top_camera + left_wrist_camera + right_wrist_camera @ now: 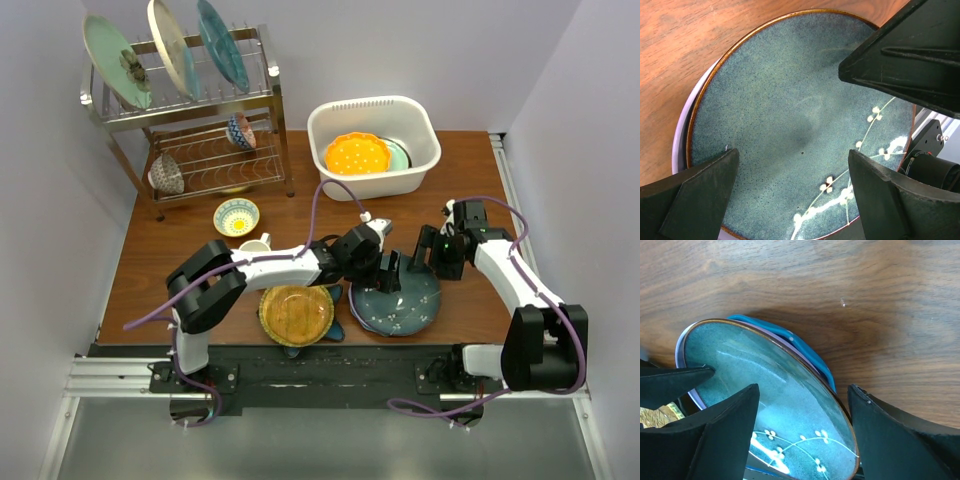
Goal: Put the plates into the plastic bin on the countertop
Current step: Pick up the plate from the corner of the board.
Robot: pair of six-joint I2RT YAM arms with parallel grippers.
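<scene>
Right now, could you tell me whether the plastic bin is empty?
Not empty: the plastic bin holds an orange dotted plate lying over a mint one.

We see the dark teal plate (402,302), sprigged with white blossoms, lying face up on a lavender plate (679,140) and a blue one (812,360) on the wood-grain bench (140,260). The amber plate (296,312) lies flat just beside it. The orange dotted plate (357,154) rests over a mint one (400,155) inside the white bin (372,105).
</scene>
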